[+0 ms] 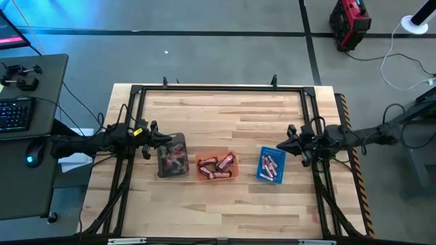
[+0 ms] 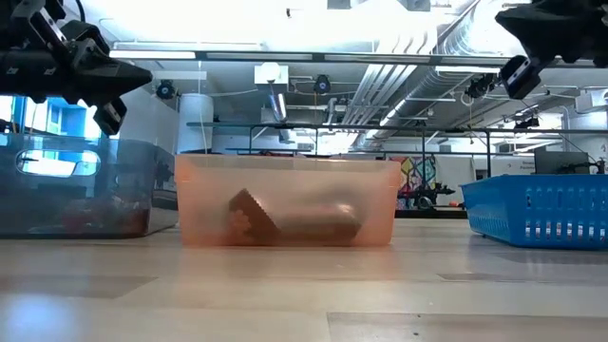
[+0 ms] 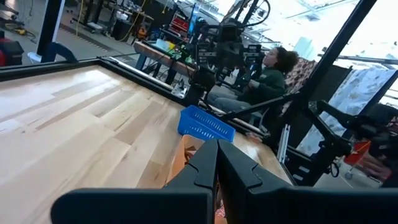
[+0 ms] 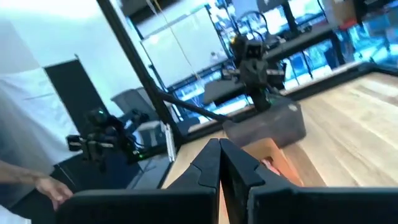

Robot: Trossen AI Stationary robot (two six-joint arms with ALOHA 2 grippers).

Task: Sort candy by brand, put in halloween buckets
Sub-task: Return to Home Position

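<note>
Though tiny, apparently reddish candy [image 1: 216,167]

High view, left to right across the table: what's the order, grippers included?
left gripper → dark grey bin → orange bin → blue bin → right gripper

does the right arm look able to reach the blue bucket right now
Probably yes: the right gripper hangs just beside the blue bucket, with nothing between them and the bucket's top open.
</note>
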